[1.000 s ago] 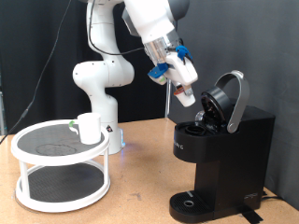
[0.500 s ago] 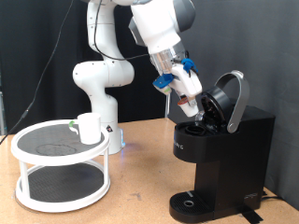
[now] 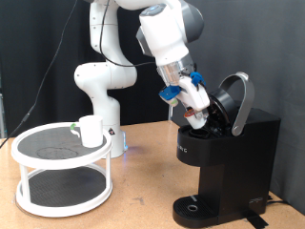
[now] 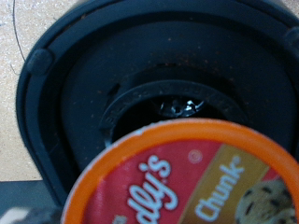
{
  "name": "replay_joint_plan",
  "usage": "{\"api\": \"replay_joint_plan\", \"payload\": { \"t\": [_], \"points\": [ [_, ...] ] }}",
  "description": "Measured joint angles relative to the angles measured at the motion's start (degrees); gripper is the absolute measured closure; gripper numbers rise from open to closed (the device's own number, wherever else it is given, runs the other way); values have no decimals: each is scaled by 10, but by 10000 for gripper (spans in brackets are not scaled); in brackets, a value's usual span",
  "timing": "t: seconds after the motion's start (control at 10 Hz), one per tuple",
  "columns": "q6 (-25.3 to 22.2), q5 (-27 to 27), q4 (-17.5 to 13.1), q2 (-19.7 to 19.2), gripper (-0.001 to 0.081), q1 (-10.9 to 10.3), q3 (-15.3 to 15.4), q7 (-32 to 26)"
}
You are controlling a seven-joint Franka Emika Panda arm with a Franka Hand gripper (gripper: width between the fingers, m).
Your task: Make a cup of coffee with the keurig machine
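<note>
The coffee pod (image 4: 192, 177) fills the wrist view — orange rim, red foil lid, with "Chunk" and a cut-off "…dly's" readable. The pincer (image 3: 197, 116) holds it just over the open brew chamber of the keurig machine (image 3: 229, 162), lid raised. The white cup (image 3: 91, 131) sits on the two-tier round rack (image 3: 62, 172) on the desk (image 3: 143, 196), well apart.

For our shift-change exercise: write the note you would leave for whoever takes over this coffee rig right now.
Hand: at the open keurig machine, holding an orange-rimmed pod just above the pod chamber.
Cup: on the top tier of the white rack, at the exterior view's left, not under the machine.
Done: lid up, pod brought to the chamber.
Left: pod not yet seated, lid open, drip base without a cup.
</note>
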State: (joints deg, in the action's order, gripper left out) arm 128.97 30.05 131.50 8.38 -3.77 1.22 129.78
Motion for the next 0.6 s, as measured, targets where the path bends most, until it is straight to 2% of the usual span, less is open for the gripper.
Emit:
{"api": "replay_joint_plan", "payload": {
  "t": [0.6],
  "points": [
    [25,-1,10,-22,407,0,17,0]
  ]
}}
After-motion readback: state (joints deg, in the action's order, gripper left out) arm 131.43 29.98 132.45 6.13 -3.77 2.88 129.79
